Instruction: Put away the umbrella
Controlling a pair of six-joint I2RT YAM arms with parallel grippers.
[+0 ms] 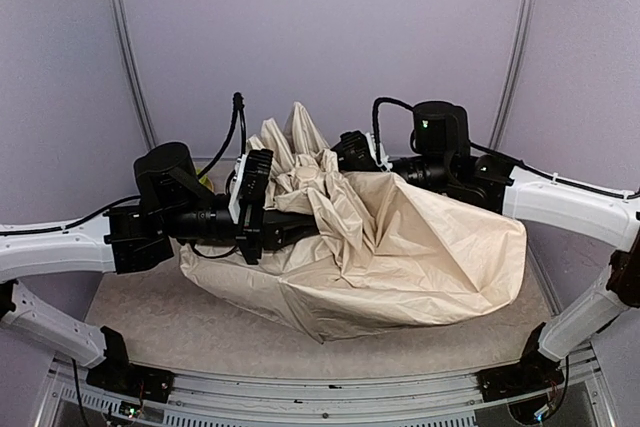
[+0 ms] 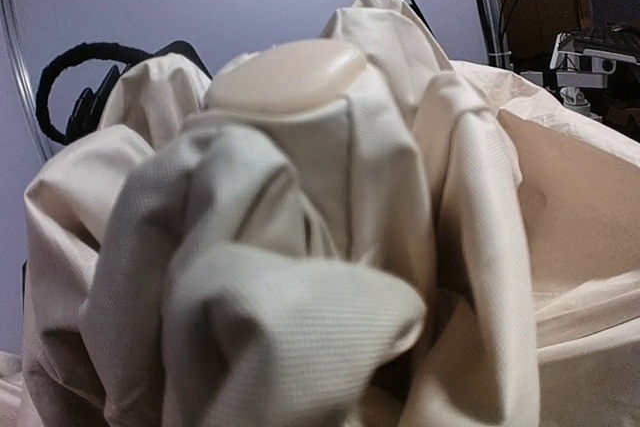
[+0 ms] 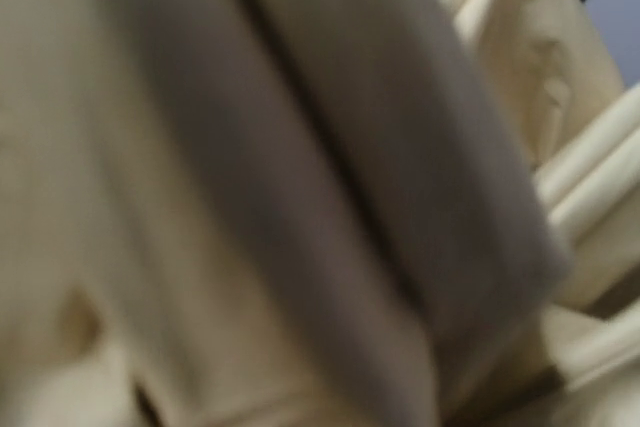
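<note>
The umbrella (image 1: 400, 247) hangs floppy above the middle of the table (image 1: 180, 332), spilling toward 4 o'clock. The left gripper (image 1: 303, 229) pokes in from 9 o'clock. Its jaws are buried in cloth, nearly shut. The right gripper (image 1: 352, 152), at 1 o'clock, has its jaws spread wide. A hard pull might rip the cloth, because so much of it is bunched up.

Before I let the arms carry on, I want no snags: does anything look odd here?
Yes. The umbrella hangs as a crumpled, lopsided heap above the table, not neatly folded. Its cloth swallows the left end effector and the right end effector, and blurs the right wrist view.
</note>
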